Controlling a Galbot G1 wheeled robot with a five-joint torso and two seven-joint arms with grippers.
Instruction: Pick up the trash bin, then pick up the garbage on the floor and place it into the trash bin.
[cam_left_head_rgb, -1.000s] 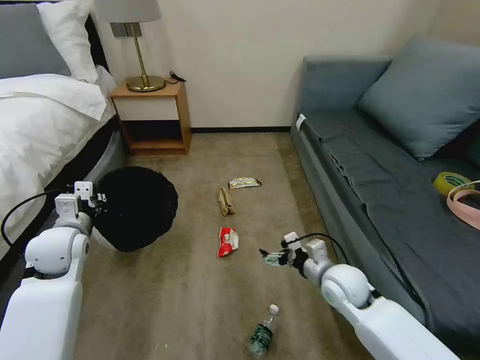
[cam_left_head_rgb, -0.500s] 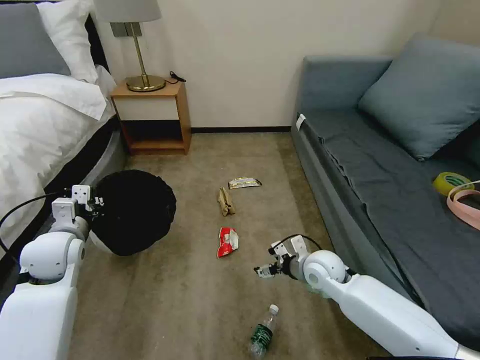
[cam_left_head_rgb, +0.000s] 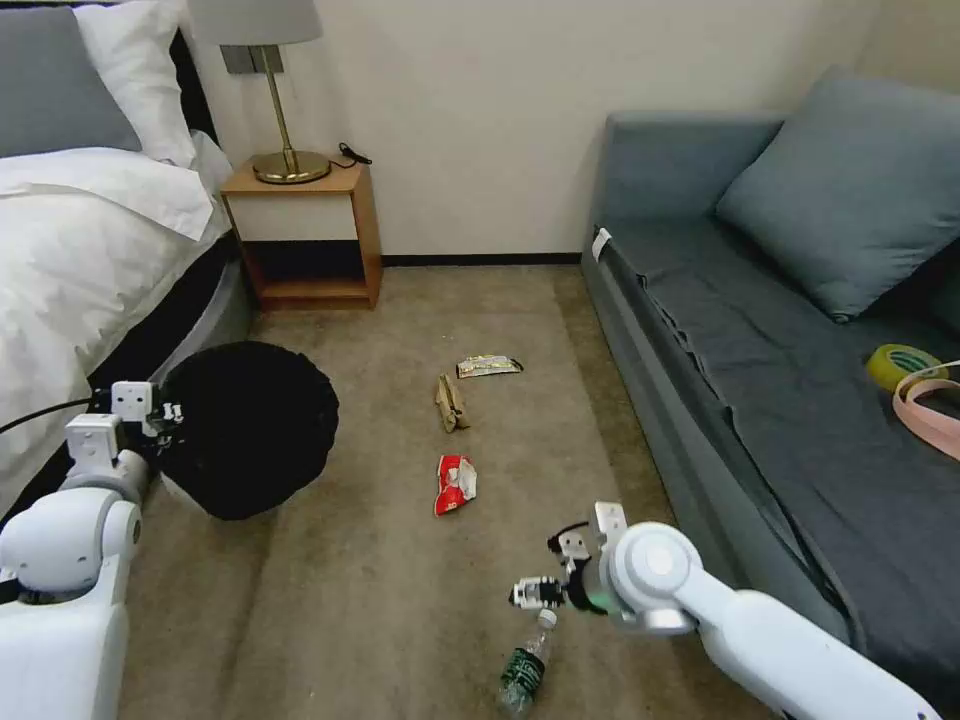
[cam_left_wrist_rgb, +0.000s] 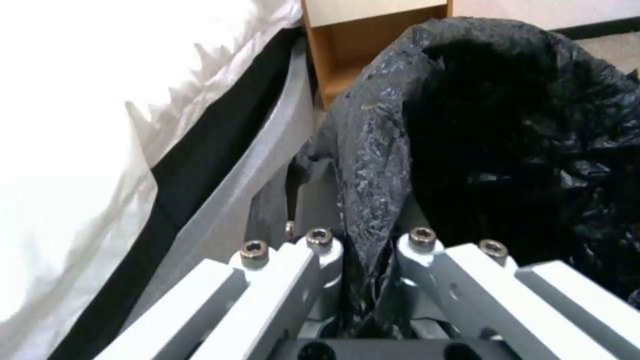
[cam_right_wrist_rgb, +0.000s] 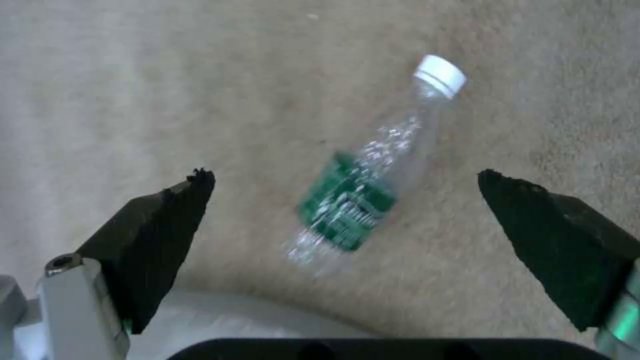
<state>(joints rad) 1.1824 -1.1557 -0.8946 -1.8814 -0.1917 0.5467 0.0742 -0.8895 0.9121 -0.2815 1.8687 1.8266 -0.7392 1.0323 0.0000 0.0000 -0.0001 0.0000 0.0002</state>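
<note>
From head cam I see the left gripper (cam_left_head_rgb: 165, 425) at 9 o'clock, clamped on the trash bin (cam_left_head_rgb: 245, 428) rim, bin tilted beside the bed (cam_left_head_rgb: 80, 260). Right gripper (cam_left_head_rgb: 530, 592) at 5 o'clock, just above the bottle (cam_left_head_rgb: 526, 665) cap. Red-white wrapper (cam_left_head_rgb: 455, 483), tan paper (cam_left_head_rgb: 451, 402), snack wrapper (cam_left_head_rgb: 489, 366) in a line toward 12 on the carpet (cam_left_head_rgb: 380, 580).

White rounded arms, black cables, black-tipped fingers (cam_right_wrist_rgb: 160, 235), steel screws.

One bin (cam_left_head_rgb: 250, 430), four litter pieces (cam_left_head_rgb: 455, 484).
</note>
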